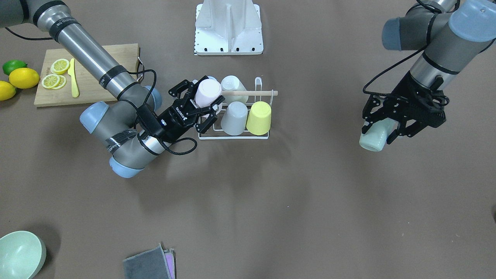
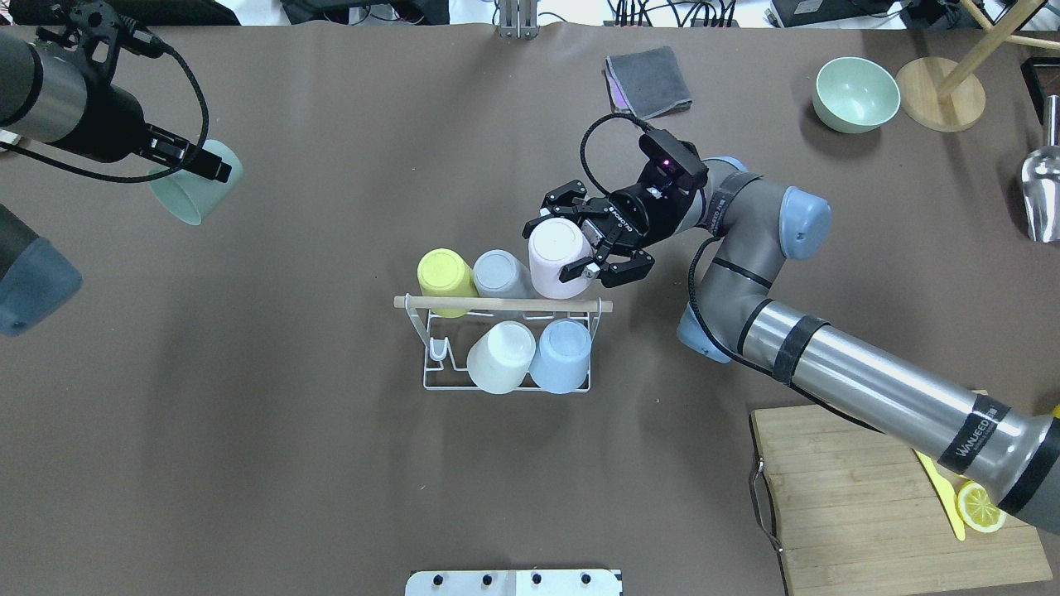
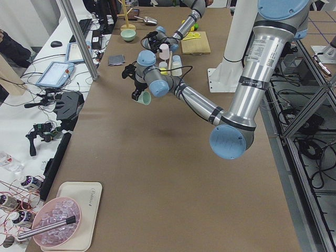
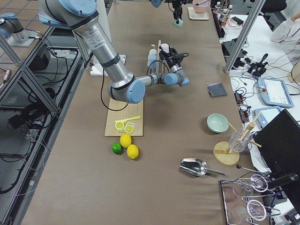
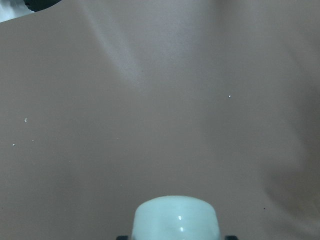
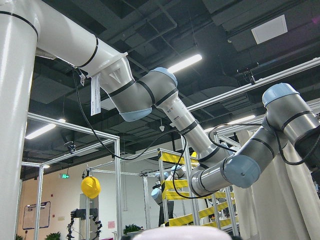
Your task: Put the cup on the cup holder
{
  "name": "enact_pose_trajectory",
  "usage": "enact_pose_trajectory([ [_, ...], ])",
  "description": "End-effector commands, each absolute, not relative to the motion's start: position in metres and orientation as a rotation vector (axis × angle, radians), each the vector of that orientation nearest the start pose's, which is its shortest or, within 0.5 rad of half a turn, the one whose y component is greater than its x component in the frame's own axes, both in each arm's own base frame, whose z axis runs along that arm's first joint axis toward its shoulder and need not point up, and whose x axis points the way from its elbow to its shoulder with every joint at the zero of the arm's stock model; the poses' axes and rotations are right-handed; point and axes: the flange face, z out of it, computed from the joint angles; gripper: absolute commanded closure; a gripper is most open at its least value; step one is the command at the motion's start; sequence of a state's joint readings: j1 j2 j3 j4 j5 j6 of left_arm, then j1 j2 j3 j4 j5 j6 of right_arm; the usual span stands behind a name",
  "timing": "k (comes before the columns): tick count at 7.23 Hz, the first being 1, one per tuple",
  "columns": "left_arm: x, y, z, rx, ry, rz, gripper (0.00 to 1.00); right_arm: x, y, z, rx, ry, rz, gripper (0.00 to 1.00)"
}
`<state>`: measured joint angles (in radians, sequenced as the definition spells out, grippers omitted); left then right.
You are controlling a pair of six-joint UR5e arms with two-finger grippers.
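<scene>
At the cup holder's [image 2: 497, 305] end slot, the right hand [image 2: 563, 248] clamps the inverted pink cup [image 2: 553, 247] across its sidewalls. It looks light, stiff and smooth, probably slippery, so a mid-wall hold suits. The left hand [image 1: 381, 130] grips a mint cup [image 1: 372, 140] well apart, above the counter [image 1: 271, 213].

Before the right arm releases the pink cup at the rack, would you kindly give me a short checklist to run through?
1. Right hand closed on the pink cup: ok.
2. Pink cup turned mouth down, base up: ok.
3. Pink cup seated on a prong of the cup holder: cannot tell, as the cup hides what is beneath it.
4. Spot left for another cup: ok, there is an empty prong beside the white cup.
5. Left hand holding the green cup well away from the rack: ok.
</scene>
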<state>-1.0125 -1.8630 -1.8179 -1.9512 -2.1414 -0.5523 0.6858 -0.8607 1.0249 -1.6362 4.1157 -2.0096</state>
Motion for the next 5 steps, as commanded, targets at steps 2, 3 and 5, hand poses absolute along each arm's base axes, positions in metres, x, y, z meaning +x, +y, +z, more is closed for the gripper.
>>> enact_pose_trajectory([
  [2, 0.2437, -0.5401, 0.3397, 0.480, 0.921, 0.268, 1.00, -0.5376, -0.5369, 0.3366, -1.638, 2.501, 0.925, 0.73],
  [3, 0.2445, -0.5398, 0.3397, 0.479, 0.921, 0.269, 1.00, -0.5378, -0.5373, 0.3380, -1.635, 2.508, 0.921, 0.51],
  [5, 0.2447, -0.5401, 0.3404, 0.478, 0.921, 0.268, 1.00, -0.5395, -0.5411, 0.3354, -1.636, 2.534, 0.912, 0.00],
])
